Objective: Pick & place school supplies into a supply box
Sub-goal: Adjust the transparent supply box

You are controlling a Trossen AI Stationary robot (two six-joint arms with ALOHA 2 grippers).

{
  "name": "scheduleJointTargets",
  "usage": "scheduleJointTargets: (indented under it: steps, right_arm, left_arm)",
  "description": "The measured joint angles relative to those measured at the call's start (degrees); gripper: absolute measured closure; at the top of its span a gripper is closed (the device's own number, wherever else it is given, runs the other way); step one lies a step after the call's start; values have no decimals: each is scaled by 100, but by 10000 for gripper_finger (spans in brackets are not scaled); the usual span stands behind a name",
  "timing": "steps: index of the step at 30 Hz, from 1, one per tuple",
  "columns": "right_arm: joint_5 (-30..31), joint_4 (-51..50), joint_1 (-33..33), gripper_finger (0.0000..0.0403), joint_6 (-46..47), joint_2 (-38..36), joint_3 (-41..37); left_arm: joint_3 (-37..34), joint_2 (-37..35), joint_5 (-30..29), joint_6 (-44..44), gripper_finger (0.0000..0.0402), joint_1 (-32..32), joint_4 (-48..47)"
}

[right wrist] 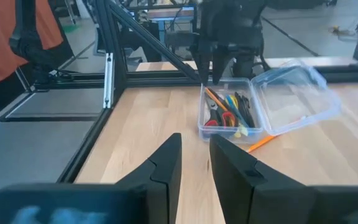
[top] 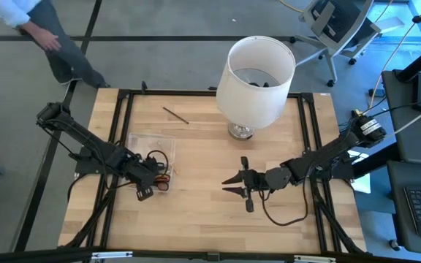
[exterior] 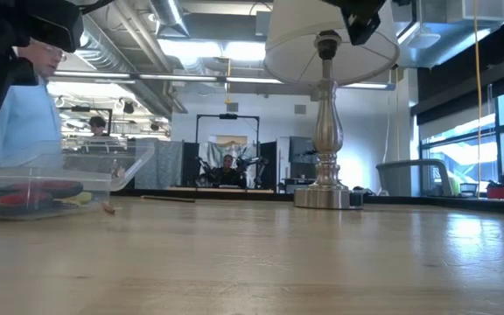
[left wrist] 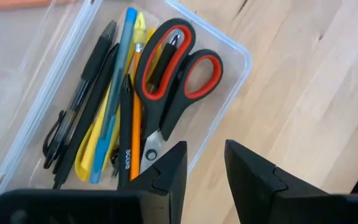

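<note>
The clear supply box [left wrist: 232, 59] lies at the table's left with its lid [right wrist: 294, 96] swung open toward the far side. In it lie red-handled scissors [left wrist: 173, 68] and several pens and pencils [left wrist: 114, 99]. My left gripper [left wrist: 204, 158] hangs open above the box's right end, pointing steeply down, with nothing between its fingers. My right gripper [right wrist: 194, 149] hovers open over the table's middle [top: 234, 184], pointing level toward the box. An orange pencil [right wrist: 261, 143] lies on the table beside the box. A dark pencil [top: 175, 115] lies near the far edge.
A tall lamp with a big white shade [top: 258, 80] stands at the far middle on its metal foot [exterior: 326, 197]. A black frame [top: 123, 124] runs along the table's sides. A person [top: 42, 29] stands beyond the far left corner. Bare wood lies between the two grippers.
</note>
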Motion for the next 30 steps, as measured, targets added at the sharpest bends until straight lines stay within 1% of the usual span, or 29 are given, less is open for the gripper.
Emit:
scheduleJointTargets:
  steps: [4,6,9,13,16,22,25,28,30]
  right_arm:
    - [2,138,-25,314,17,125,0]
    - [4,160,-25,307,13,130,0]
    - [68,160,-25,284,12,130,0]
    - [396,167,-25,248,141,130,0]
    - [448,259,-25,231,145,128,0]
    - [448,173,-23,227,157,308,2]
    - [471,451,-24,230,164,606,2]
    - [765,913,-61,233,345,1014,29]
    - [1027,1022,-127,235,509,1288,147]
  left_arm:
    - [0,0,-2,0,298,0,9]
    - [0,0,-4,0,298,0,9]
    - [0,0,-6,0,299,0,7]
    - [0,0,-8,149,301,0,8]
    - [0,0,-8,300,299,0,7]
    - [0,2,-45,496,299,0,7]
    - [0,2,-113,502,301,0,7]
    - [0,2,-115,502,300,0,7]
    - [0,2,-115,503,299,0,5]
